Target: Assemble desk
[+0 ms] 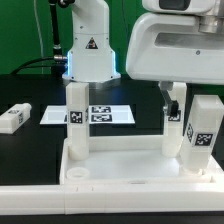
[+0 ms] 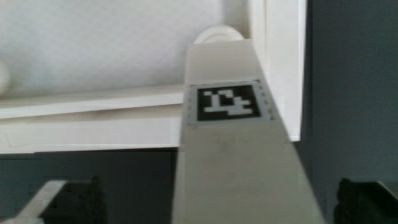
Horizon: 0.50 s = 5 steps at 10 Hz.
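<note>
The desk top (image 1: 120,178), a white rimmed tray, lies at the front of the table. Three white tagged legs stand in it: one at the exterior view's left (image 1: 76,118), one at the back right, and one leaning at the far right (image 1: 206,128), under my gripper (image 1: 172,100). In the wrist view this leg (image 2: 228,120) rises between my dark fingers (image 2: 71,203), with a gap on each side. The gripper (image 2: 217,206) is open around the leg and holds nothing. Beyond it shows the desk top's rim (image 2: 125,105).
A loose white leg (image 1: 12,119) lies on the black table at the exterior view's left. The marker board (image 1: 100,114) lies flat behind the desk top. The robot's white base (image 1: 88,45) stands at the back, and a white border bar (image 1: 110,208) runs along the front.
</note>
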### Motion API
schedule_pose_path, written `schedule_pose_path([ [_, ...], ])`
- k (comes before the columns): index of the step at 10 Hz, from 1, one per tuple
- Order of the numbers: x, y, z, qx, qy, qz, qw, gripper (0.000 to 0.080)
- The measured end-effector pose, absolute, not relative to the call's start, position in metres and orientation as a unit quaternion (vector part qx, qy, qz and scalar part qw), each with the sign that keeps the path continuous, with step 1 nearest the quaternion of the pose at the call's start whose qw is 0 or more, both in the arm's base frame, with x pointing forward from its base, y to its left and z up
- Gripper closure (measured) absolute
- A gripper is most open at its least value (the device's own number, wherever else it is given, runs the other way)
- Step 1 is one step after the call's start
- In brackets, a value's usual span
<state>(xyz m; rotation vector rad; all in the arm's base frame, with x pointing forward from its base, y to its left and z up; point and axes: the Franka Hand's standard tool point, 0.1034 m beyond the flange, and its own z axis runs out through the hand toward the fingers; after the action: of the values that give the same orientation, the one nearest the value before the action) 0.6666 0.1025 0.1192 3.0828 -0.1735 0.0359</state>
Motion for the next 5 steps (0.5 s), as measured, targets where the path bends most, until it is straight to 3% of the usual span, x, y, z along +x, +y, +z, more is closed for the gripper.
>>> schedule_pose_path([
  [2, 0.6666, 0.1021, 0.1192, 0.997, -0.068, 0.012, 0.027, 0.0409],
  [3, 0.6665, 0.1026, 0.1191, 0.994, -0.101, 0.013, 0.025, 0.0409],
  [4, 0.6665, 0.1024, 0.1190, 0.989, -0.145, 0.014, 0.025, 0.0509],
  [5, 0.6665, 0.1023, 0.1190, 0.983, -0.182, 0.015, 0.025, 0.0509],
])
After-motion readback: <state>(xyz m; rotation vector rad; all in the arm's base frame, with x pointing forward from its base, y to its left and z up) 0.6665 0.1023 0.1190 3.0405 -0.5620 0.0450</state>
